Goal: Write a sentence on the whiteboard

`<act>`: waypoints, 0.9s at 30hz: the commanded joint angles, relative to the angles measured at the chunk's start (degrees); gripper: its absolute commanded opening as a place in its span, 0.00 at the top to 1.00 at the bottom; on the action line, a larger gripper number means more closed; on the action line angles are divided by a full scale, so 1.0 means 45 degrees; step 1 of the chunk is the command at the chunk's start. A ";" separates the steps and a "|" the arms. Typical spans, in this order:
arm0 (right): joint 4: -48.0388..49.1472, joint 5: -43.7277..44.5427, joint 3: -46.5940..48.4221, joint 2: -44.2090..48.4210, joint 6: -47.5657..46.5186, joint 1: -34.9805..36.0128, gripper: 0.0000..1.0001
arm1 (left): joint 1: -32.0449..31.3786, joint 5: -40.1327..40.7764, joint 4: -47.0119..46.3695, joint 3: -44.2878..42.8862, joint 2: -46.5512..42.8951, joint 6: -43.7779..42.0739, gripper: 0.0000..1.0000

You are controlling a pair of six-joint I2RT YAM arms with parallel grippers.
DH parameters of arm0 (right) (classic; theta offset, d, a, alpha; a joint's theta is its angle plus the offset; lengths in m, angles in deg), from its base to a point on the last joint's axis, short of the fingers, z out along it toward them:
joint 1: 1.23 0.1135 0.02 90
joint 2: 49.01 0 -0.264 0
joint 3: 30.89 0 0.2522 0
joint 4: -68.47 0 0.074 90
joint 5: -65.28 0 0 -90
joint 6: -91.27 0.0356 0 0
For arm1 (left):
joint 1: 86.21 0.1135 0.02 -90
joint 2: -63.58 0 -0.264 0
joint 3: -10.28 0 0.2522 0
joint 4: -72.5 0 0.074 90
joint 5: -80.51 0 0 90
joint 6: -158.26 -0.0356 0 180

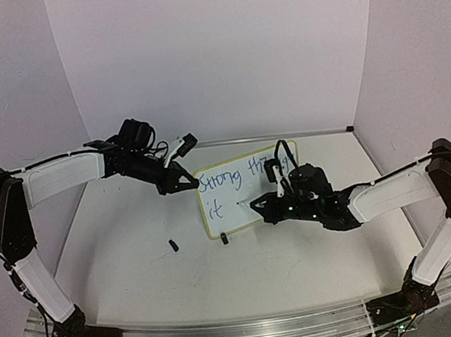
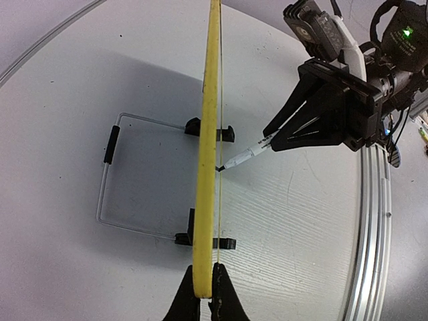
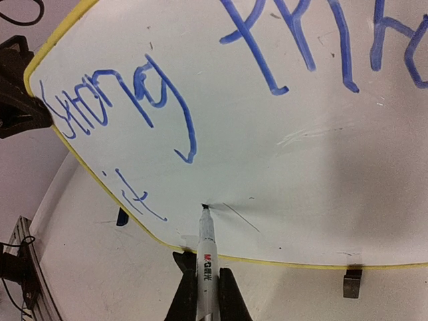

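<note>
Black right jaws: the right gripper [image 3: 204,284] is closed tight on a marker [image 3: 206,249], with the barrel clamped low and the nib pointing forward.
Black left jaws: the left gripper [image 2: 204,284] is pinched shut on the yellow rim of the board [image 2: 211,120] at an upper corner, steadying it.
Nib contact: the tip touches the white face just right of the small "it" on the second line.
Stroke advice: use light, even pressure. A hard push would probably rock the board against the left pinch. Letters should follow the "it" baseline and stay above the lower rim.
Board: it has a white face, a thin yellow frame and rounded corners. It stands on edge at mid-table [image 1: 138,263] on two black clips [image 2: 226,134], with a wire stand [image 2: 107,180] behind.
Writing: the blue top line reads roughly "Strong through", with "it" beneath.
Progress: the sentence looks unfinished.
</note>
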 commanded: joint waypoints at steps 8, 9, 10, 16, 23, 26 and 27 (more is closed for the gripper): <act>0.0502 -0.0353 0.0582 -0.0220 -0.0532 -0.0074 1.00 | -0.0109 0.0968 0.0978 0.0135 -0.0040 -0.0670 1.00; 0.0497 -0.0417 0.0583 -0.0297 -0.0548 -0.0088 1.00 | -0.0109 0.0968 0.0985 0.0135 -0.0034 -0.0670 1.00; 0.0505 -0.0457 0.0576 -0.0392 -0.0551 -0.0079 1.00 | -0.0109 0.0968 0.0986 0.0135 -0.0027 -0.0678 1.00; 0.0458 -0.0582 0.0527 -0.0908 -0.0525 -0.0086 1.00 | -0.0114 0.0949 0.0970 0.0135 0.0015 -0.0671 1.00; 0.0248 0.0117 0.0272 -0.0571 -0.0417 -0.0078 1.00 | -0.0128 0.0948 0.0966 0.0115 0.0065 -0.0671 1.00; 0.0157 0.0473 0.0229 -0.0108 -0.0452 -0.0076 1.00 | -0.0128 0.0946 0.0970 0.0115 0.0078 -0.0675 1.00; 0.0143 0.0529 0.0249 0.0056 -0.0465 -0.0074 1.00 | -0.0128 0.0948 0.0971 0.0115 0.0077 -0.0672 1.00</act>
